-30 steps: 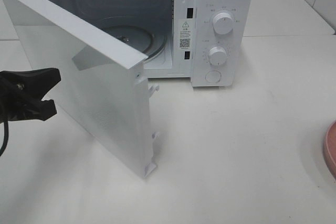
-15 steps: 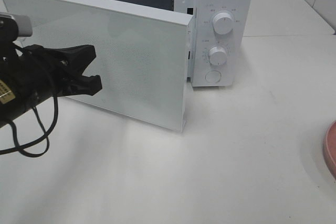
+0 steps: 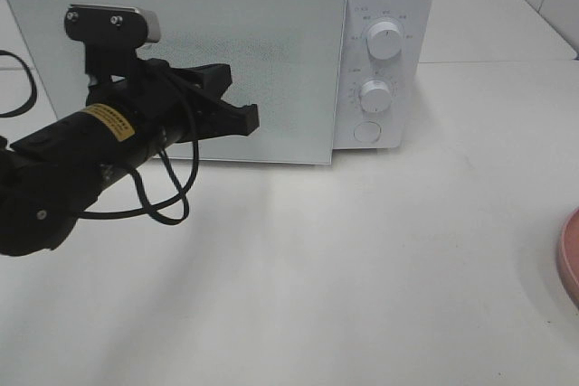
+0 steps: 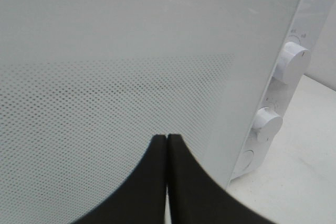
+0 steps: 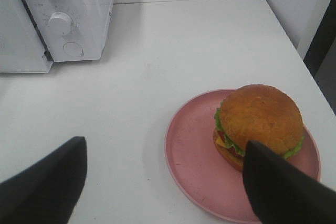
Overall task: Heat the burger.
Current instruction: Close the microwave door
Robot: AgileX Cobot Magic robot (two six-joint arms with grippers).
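Here, left gripper [image 4: 167,139] pressed together at microwave door [image 3: 280,51], right gripper [image 5: 163,174] spread, burger [image 5: 260,121] partly hidden

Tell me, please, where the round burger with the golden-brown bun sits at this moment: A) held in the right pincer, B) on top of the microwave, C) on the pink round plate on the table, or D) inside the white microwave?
C: the right wrist view shows the golden-brown burger resting on the pink round plate, with the open right pincer hovering above and the white microwave standing apart.
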